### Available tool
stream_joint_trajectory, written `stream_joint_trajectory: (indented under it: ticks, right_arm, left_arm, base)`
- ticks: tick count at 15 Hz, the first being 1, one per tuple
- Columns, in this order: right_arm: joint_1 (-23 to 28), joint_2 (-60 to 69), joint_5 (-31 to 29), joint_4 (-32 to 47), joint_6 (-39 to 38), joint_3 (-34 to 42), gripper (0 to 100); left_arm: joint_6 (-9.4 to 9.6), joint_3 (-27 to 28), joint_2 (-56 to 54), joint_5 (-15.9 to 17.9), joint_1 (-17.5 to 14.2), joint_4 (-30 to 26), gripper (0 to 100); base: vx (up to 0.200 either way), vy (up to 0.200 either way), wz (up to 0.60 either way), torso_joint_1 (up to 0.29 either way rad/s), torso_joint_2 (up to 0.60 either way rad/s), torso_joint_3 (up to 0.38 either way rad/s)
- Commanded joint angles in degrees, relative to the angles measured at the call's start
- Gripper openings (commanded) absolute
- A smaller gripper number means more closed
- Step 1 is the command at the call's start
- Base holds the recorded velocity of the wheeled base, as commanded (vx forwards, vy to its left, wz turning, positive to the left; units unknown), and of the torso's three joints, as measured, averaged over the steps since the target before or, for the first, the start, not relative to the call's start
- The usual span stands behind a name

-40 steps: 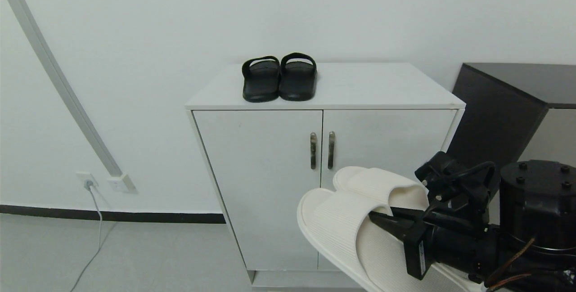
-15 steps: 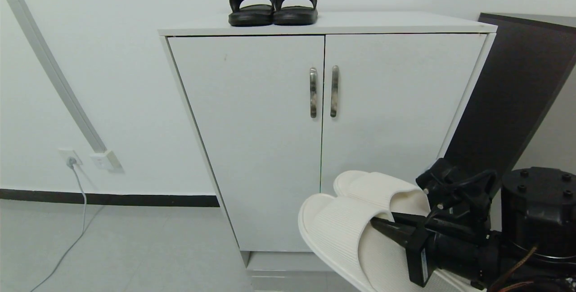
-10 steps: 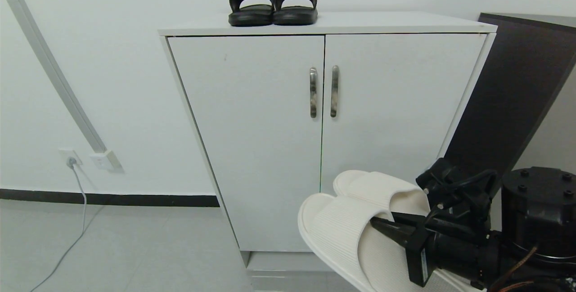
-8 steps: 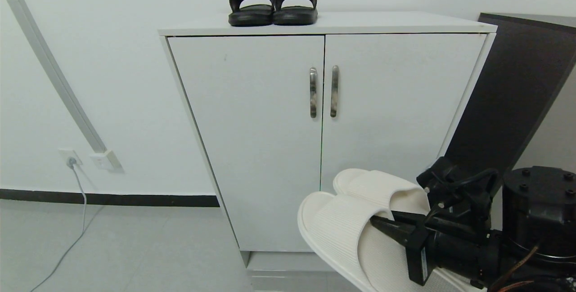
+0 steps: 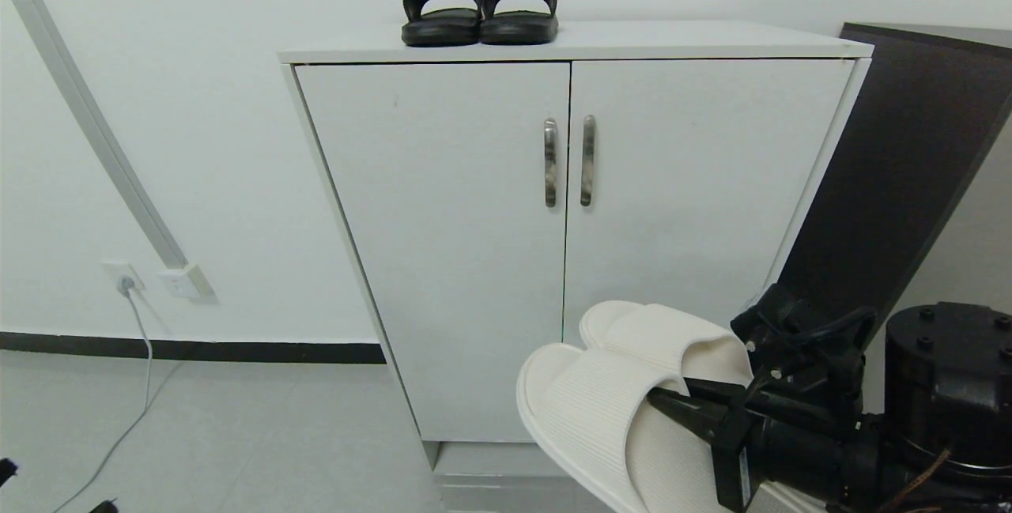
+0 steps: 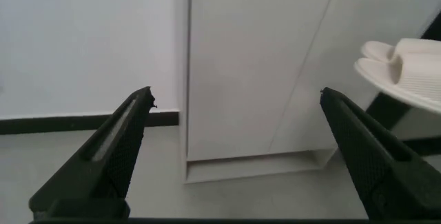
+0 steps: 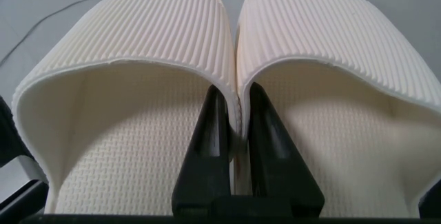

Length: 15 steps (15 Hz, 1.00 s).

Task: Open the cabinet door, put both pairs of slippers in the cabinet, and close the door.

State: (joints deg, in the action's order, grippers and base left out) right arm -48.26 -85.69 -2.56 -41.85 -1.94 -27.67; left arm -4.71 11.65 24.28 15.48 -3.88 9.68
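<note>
The white cabinet [image 5: 443, 260] stands against the wall with both doors shut; its two metal handles [image 5: 568, 161] meet at the middle. A black pair of slippers [image 5: 480, 11] rests on its top. My right gripper [image 5: 672, 398] is low in front of the right door, shut on the inner edges of the white pair of slippers [image 5: 609, 394], which it pinches together [image 7: 236, 96]. My left gripper [image 6: 234, 148] is open and holds nothing, low and left of the cabinet [image 6: 248, 79]. Its fingertips [image 5: 5, 469] edge into the head view's bottom left corner.
A dark cabinet [image 5: 893, 165] stands right beside the white one. On the left wall are a slanted conduit [image 5: 95, 133] and a socket with a cable [image 5: 122, 284] trailing onto the grey floor [image 5: 237, 434], which is open in front of the left door.
The head camera sank earlier, bringing the cabinet front closer. Since then the white slippers have dipped slightly down and left, and the left gripper's tips have entered the head view's bottom left.
</note>
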Motion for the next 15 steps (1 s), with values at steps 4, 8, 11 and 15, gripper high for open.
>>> stream_joint_trajectory:
  ticks: [4,8,11,15]
  right_arm:
    - [-1.0,-0.1,0.0,-0.1,-0.1,0.1,0]
    - [-0.8,-0.3,-0.2,-0.1,-0.1,0.0,0]
    - [0.6,-0.5,-0.2,-0.1,-0.2,-0.3,0]
    - [2.7,-0.2,-0.1,-0.1,-0.3,-0.6,0]
  left_arm:
    - [0.05,4.6,23.3,4.7,9.1,13.3,100]
    - [-1.62,15.5,35.0,2.2,22.6,13.9,100]
    - [-4.00,23.9,43.4,1.2,31.5,15.5,100]
    - [-5.23,36.0,55.9,0.3,38.2,17.8,100]
  base:
    - [0.000,0.000,0.00,0.000,0.00,0.000]
    - [0.000,0.000,0.00,0.000,0.00,0.000]
    - [0.000,0.000,0.00,0.000,0.00,0.000]
    - [0.000,0.000,0.00,0.000,0.00,0.000]
